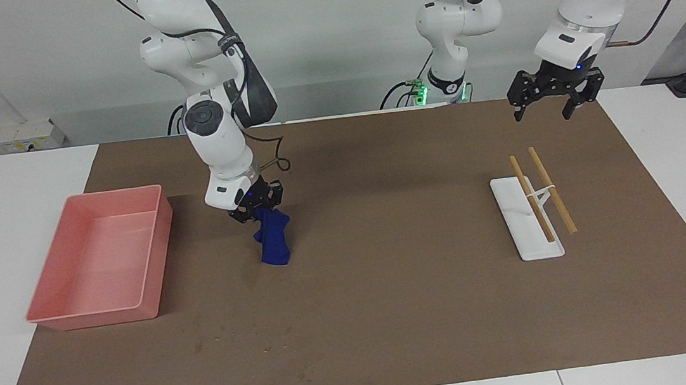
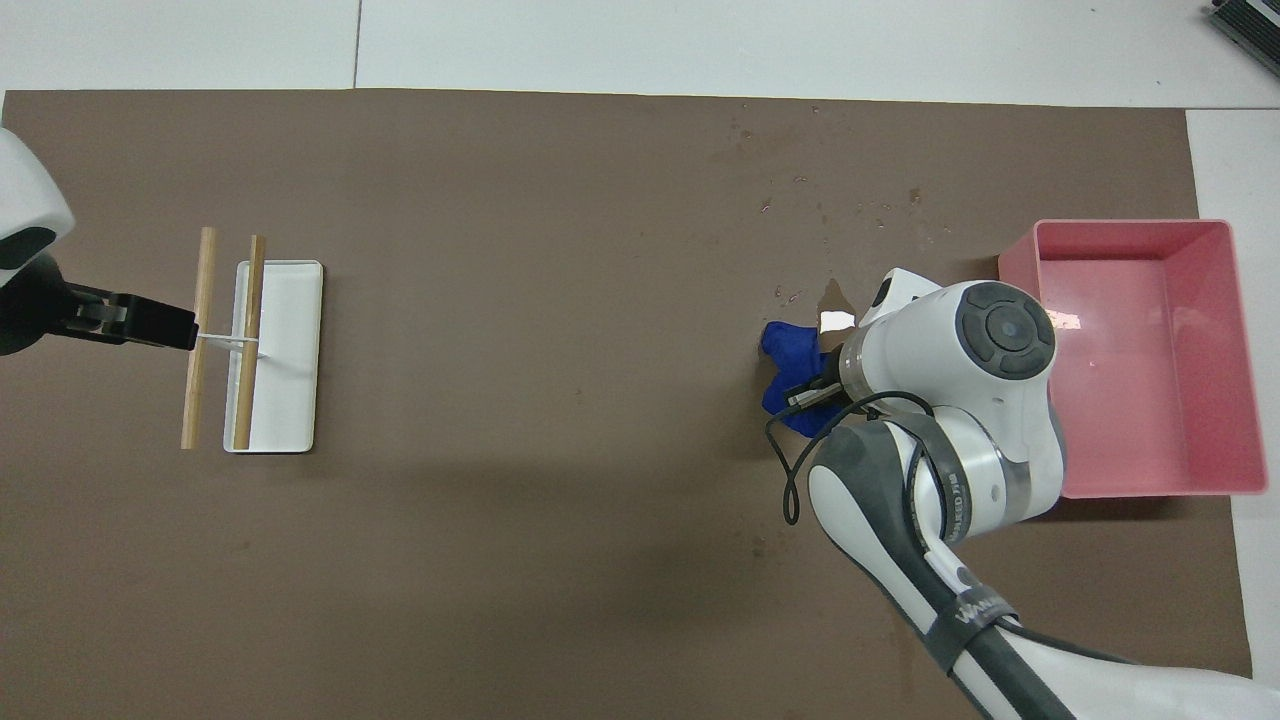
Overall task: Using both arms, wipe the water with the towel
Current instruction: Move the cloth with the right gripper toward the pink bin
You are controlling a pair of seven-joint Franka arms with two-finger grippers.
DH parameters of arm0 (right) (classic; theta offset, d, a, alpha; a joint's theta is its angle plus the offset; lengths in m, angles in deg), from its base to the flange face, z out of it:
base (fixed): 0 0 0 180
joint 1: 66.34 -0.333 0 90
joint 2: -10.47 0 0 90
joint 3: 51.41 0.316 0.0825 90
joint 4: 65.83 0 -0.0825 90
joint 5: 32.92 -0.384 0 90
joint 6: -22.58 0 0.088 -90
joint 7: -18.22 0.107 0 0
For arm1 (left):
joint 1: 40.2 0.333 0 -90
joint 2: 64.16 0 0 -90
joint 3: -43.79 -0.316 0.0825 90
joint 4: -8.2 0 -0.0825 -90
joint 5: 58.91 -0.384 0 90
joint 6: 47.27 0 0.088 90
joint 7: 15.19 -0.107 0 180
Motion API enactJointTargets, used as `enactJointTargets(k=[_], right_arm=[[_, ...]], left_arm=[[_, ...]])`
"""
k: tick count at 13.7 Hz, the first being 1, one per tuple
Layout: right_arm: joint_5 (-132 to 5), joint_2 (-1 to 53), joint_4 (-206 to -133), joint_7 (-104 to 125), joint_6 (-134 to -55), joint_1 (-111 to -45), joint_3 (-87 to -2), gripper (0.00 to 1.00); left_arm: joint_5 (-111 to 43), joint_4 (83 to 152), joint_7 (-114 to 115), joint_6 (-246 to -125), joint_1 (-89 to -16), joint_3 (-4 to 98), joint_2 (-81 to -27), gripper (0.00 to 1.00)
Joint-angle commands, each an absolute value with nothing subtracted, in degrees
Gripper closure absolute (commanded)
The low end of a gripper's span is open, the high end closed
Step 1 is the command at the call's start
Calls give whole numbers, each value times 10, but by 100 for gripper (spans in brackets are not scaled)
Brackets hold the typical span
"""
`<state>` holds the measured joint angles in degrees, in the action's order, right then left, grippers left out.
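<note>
Over the brown mat, toward the right arm's end of the surface, the right tool [image 1: 257, 206] is clenched on the top of the towel [image 1: 274, 238], which hangs down with its lower tip at or just above the mat; contact cannot be told. From the towel in the overhead view, the water [image 2: 833, 297] lies at about one o'clock, just beside the cloth, with a bright glint on it, so I judge it not yet wiped. At three o'clock of the towel stands the pink bin [image 2: 1240, 350]. Well apart, over the left arm's end, the left tool [image 1: 550, 94] hangs released and is still moving; the white tray [image 1: 534, 247] with two wooden sticks [image 1: 552, 190] lies below it. Done: the towel is picked up and brought to the spill. Left: pressing down and wiping.
</note>
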<state>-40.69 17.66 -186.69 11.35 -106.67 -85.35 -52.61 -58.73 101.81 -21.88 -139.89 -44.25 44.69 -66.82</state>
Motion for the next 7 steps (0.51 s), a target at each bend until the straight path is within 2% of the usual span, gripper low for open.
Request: enactJointTargets(k=[1, 5, 7], right_arm=[[-397, 169, -1878, 101, -1082, -846, -523, 100], [-397, 193, -1927, 75, -1181, -830, -523, 100], [-396, 231, -1922, 35, -1250, -815, -523, 100]], left_arm=[[-571, 993, -243, -1379, -418, 453, -651, 0], [-572, 1006, -243, -1388, -424, 453, -662, 0], [-571, 1007, -242, -1392, -415, 453, -663, 0]])
